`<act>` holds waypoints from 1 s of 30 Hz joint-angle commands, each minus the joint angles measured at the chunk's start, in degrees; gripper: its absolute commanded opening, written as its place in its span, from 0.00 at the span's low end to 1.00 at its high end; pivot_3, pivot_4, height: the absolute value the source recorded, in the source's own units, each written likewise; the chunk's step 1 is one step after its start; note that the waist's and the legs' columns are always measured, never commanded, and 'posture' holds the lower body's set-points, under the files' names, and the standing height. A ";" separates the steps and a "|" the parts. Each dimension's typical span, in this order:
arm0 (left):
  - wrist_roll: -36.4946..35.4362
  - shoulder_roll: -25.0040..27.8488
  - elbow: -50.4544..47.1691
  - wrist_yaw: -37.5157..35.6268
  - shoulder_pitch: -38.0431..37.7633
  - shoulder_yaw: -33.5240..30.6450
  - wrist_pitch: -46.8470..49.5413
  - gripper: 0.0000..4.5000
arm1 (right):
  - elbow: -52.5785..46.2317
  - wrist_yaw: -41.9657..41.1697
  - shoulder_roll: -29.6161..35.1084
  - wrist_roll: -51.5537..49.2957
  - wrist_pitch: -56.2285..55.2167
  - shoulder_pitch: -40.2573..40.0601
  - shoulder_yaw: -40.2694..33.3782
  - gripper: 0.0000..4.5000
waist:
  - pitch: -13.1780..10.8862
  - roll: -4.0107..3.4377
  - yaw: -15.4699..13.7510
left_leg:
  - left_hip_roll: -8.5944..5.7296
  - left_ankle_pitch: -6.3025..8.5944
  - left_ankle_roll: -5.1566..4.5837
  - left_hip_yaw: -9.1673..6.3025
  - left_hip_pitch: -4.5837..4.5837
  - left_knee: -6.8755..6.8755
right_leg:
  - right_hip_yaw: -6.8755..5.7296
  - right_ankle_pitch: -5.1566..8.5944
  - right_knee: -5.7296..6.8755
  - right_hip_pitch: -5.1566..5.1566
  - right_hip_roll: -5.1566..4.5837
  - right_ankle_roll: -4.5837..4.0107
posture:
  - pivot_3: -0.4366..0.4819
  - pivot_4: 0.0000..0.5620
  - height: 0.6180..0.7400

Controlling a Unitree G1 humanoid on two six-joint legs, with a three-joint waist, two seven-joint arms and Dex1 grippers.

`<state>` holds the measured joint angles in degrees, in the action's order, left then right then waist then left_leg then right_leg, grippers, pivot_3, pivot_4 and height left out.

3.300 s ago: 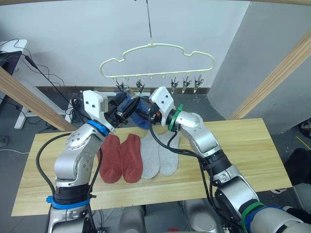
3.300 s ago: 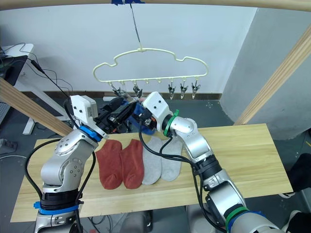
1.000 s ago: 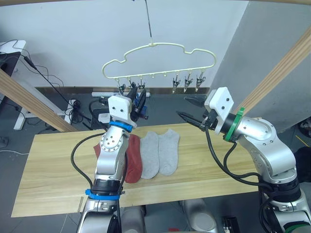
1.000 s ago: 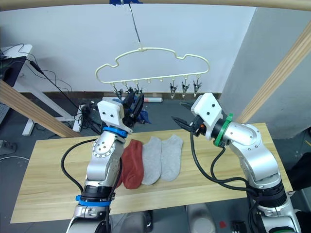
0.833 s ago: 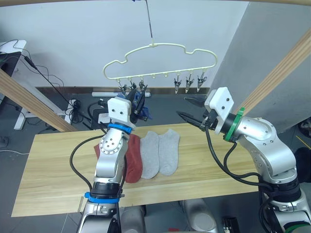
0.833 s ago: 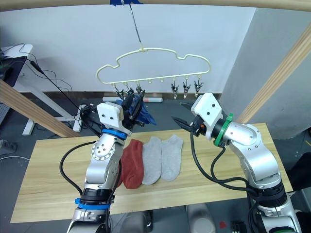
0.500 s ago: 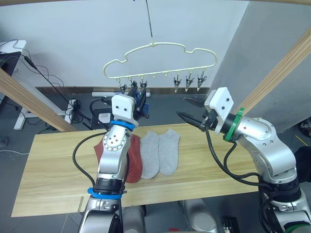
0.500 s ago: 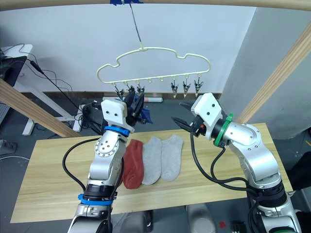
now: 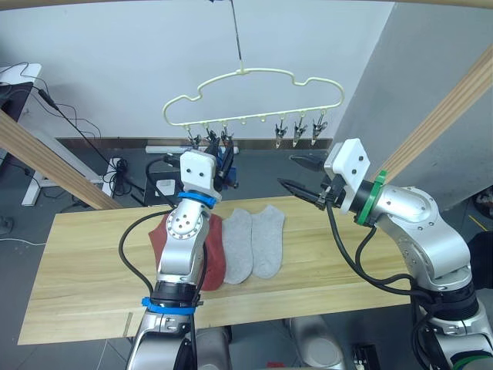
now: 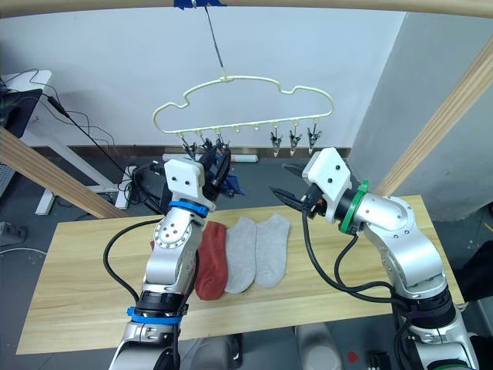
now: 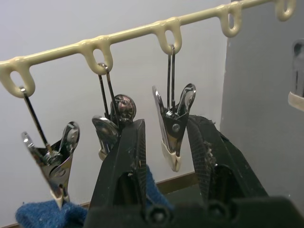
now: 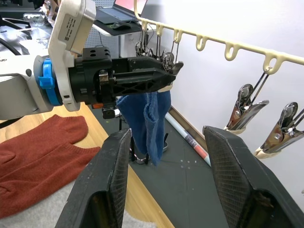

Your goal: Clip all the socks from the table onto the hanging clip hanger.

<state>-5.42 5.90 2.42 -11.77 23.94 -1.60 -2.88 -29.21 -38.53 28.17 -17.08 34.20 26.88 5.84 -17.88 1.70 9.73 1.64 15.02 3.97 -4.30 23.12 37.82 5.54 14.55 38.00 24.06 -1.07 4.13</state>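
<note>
The cream clip hanger (image 9: pixel 245 71) hangs above the table (image 9: pixel 85 254) with a row of metal clips (image 9: pixel 299 129). My left gripper (image 9: pixel 224 156) is raised to the left clips. In the left wrist view its fingers (image 11: pixel 126 161) stand open on either side of one clip (image 11: pixel 173 123). Blue socks (image 12: pixel 145 118) hang just below it, and blue knit (image 11: pixel 38 213) sits under a neighbouring clip. My right gripper (image 9: pixel 296 172) hovers open and holds nothing, right of the hanging socks. Two rust-red socks (image 9: pixel 212 258) and two grey socks (image 9: pixel 254 243) lie side by side on the table.
Slanted wooden poles stand at the left (image 9: pixel 46 158) and the right (image 9: pixel 447 108) of the table. Three bare clips (image 12: pixel 247 111) hang at the hanger's right end. Cables and a power strip (image 9: pixel 166 150) lie on the floor behind the table.
Both grippers were together at the blue sock under the clips. My right arm has since drawn back to the right and stands open. My left gripper has shifted slightly to the clips.
</note>
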 commanded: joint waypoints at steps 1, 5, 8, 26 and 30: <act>0.33 -0.61 -1.11 0.82 1.34 0.28 -1.31 0.32 | -2.29 -0.31 0.29 -0.94 -0.85 0.64 -0.07 0.56 | 0.00 0.00 0.00 | 0.00 0.00 0.00 0.00 0.00 0.00 | 0.00 0.00 0.00 0.00 0.00 0.00 | 0.18 0.54 1.00; 0.49 -0.83 -1.03 1.39 2.11 0.21 -1.14 0.32 | -2.26 -0.40 0.29 -1.00 -0.77 0.63 -0.06 0.56 | 0.00 0.00 -0.01 | 0.00 0.00 0.00 0.00 0.00 0.00 | 0.00 0.00 0.00 0.00 0.00 0.00 | 0.18 0.54 1.00; 0.54 -0.96 -1.21 1.73 2.44 0.37 -0.96 0.32 | -2.22 -0.54 0.28 -1.11 -0.68 0.61 -0.01 0.56 | 0.00 0.00 -0.01 | 0.00 0.00 0.00 0.00 0.00 0.00 | 0.00 0.00 -0.01 0.00 0.00 0.00 | 0.18 0.54 1.00; -0.07 -1.28 -1.77 2.28 3.75 0.34 -0.29 0.32 | -1.44 -1.18 -0.12 -1.02 -1.39 1.09 0.06 0.56 | 0.00 0.00 -0.01 | 0.00 0.00 0.00 0.00 0.01 0.00 | 0.00 0.00 -0.01 0.00 0.00 0.00 | 0.18 0.54 1.00; -0.39 -1.12 -1.82 1.92 4.00 0.23 -0.24 0.24 | -1.36 -1.21 -0.22 -0.96 -1.44 1.13 0.17 0.56 | 0.00 0.00 -0.01 | 0.00 0.00 0.00 0.00 0.01 0.00 | 0.00 0.00 -0.01 0.00 0.00 0.00 | 0.18 0.54 1.00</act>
<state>-5.45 4.79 2.62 -9.59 27.01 -1.52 -2.78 -29.10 -39.55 28.06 -17.12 34.07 27.50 5.93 -17.88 1.69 9.72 1.63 15.02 3.97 -4.30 23.13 37.82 5.54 14.55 37.99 24.06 -1.07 4.14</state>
